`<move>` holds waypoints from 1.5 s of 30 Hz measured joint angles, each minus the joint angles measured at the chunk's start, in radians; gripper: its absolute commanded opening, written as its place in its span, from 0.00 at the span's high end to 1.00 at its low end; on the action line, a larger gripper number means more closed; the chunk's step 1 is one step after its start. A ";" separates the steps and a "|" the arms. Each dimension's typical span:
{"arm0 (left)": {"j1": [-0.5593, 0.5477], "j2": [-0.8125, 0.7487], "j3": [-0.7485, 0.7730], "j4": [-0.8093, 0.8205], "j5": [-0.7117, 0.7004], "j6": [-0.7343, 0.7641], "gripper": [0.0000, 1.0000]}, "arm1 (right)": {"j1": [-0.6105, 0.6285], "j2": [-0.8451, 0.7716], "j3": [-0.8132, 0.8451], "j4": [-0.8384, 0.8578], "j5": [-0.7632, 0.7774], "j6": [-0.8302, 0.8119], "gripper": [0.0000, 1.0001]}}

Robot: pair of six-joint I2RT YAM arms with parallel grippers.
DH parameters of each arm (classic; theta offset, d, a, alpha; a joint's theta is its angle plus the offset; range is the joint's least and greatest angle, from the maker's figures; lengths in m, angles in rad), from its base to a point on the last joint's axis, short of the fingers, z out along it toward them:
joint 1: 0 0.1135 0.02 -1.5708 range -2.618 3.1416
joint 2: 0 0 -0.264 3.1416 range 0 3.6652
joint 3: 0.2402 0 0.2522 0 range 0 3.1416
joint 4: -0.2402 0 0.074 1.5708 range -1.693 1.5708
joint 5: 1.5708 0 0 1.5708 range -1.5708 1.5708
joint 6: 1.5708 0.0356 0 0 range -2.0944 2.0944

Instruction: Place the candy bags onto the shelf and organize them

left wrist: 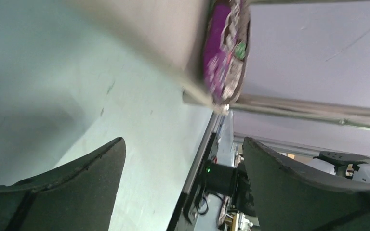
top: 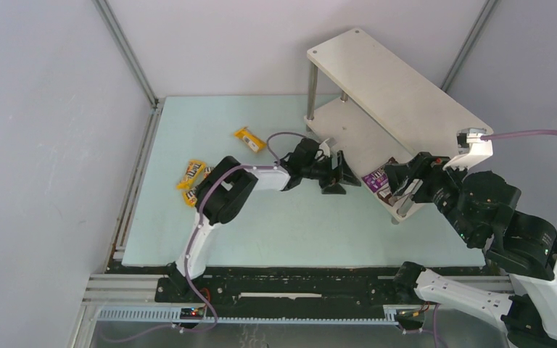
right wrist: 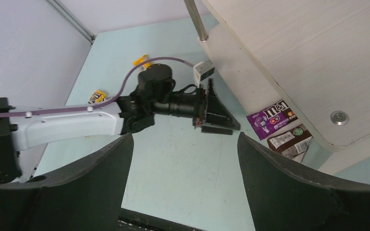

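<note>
Hovering beside the lower board of the white shelf point(top: 399, 87), the left gripper point(top: 337, 174) is spread wide and empty. The right gripper point(right wrist: 185, 137) is spread too, holding nothing. A purple candy bag point(right wrist: 272, 118) and a dark brown bag point(right wrist: 289, 138) lie together at the lower board's near end. Yellow bags point(top: 192, 180) lie on the green table point(top: 297, 232), well apart from the shelf.

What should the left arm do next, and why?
Probably pull back from the shelf and swing toward the lone yellow bag. The left gripper is open and empty, the purple bag and brown bag already lie on the shelf's lower tier, and the other yellow bags are still out on the table.
</note>
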 measured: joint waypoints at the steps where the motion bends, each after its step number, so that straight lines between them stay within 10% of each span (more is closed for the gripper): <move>1: 0.006 -0.029 -0.047 -0.002 -0.007 0.010 0.04 | 0.000 0.000 -0.003 -0.001 -0.001 0.003 0.12; 17: 0.083 -0.914 -0.708 -0.137 -0.264 0.182 0.01 | 0.000 0.000 -0.034 0.008 -0.045 0.035 0.12; 25: 0.177 -1.379 -1.053 -0.167 -0.868 0.045 0.01 | 0.000 0.000 -0.035 0.032 -0.060 0.031 0.12; 31: 0.240 -1.266 -0.992 -0.272 -1.115 -0.203 0.00 | 0.000 0.000 -0.035 0.043 -0.061 0.029 0.12; 45: 0.324 -0.617 -0.666 -0.189 -1.125 -0.565 0.00 | 0.000 0.000 -0.035 0.041 -0.059 0.016 0.12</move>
